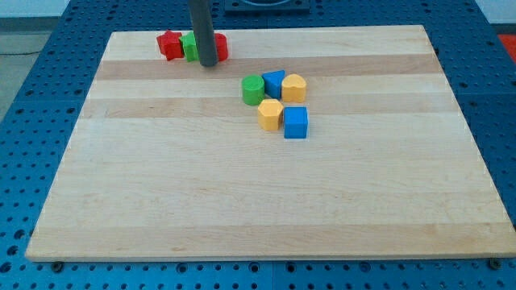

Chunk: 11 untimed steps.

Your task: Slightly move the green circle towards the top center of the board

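Early step, it seems: green circle (252, 90) not touched yet. Sitting near the middle of the board (161, 201), a bit toward the view's top, at the left end of a small bunch of blocks. Blue block (273, 83) pressed right beside it on the view's right, then a yellow block (293, 87). Just below those, another yellow block (270, 114) and a blue cube (296, 122).

My tip (209, 64) far up by the view's top edge, up and to the left of the green circle and well apart from it. No claw on this rod, so nothing to open or close, and nothing held. Tip standing right among three other blocks there: a red block (168, 44) on the left, a green block (189, 46) half hidden behind the rod, and a bit of red (221, 47) on the right.

Next move, as a guess: away from that top row, down and around to the bottom side of the green circle, then a small push toward the view's top. Only a little push. Careful not to bump the blue block and yellow block close by.
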{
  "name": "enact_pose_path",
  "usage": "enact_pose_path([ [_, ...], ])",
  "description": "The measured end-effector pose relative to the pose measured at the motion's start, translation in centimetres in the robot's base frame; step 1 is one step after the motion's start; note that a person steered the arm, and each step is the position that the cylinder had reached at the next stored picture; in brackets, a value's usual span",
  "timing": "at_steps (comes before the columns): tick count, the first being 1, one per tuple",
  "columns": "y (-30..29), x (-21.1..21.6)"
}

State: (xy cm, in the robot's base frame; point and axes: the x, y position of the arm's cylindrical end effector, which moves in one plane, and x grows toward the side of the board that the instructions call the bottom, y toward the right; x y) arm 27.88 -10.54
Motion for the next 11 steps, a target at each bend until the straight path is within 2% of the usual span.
enact_pose_path([
  [1, 0.0, 0.1],
  [2, 0.0, 2.4],
  [3, -0.4, 7.9],
  [4, 3.3, 13.0],
  [5, 7.6, 13.4],
  [6, 9.4, 13.1],
  [9, 9.4, 9.2],
  [11, 7.9, 8.9],
])
